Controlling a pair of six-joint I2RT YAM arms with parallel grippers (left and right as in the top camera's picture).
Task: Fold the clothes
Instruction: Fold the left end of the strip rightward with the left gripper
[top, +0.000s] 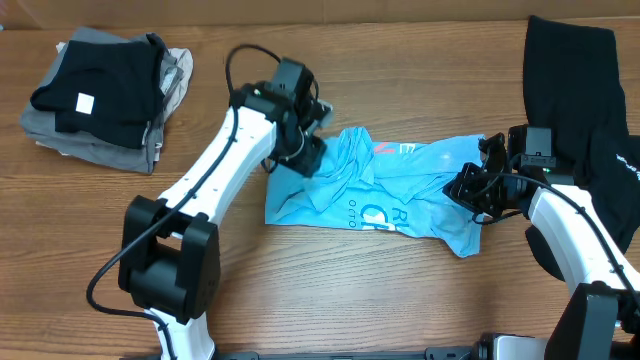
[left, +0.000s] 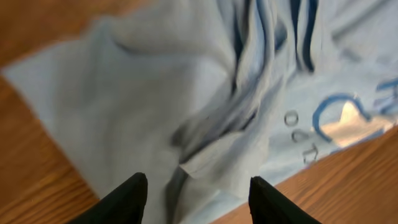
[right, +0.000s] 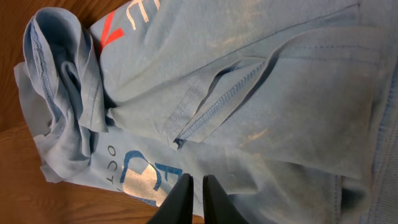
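The light blue T-shirt (top: 385, 190) lies crumpled in the middle of the table, its white print and red lettering partly showing (right: 140, 180). My left gripper (top: 303, 158) hovers over the shirt's left end, open, with nothing between its fingers (left: 198, 183); rumpled folds lie below it. At the shirt's right end my right gripper (top: 468, 188) stands low over the cloth, its jaws almost together (right: 196, 179), and no fabric shows between them. A black garment (top: 575, 80) lies spread at the far right.
A stack of folded black and grey clothes (top: 95, 95) sits at the back left corner. The wooden table (top: 330, 290) shows bare in front of the shirt. The right arm's base stands beside the black garment.
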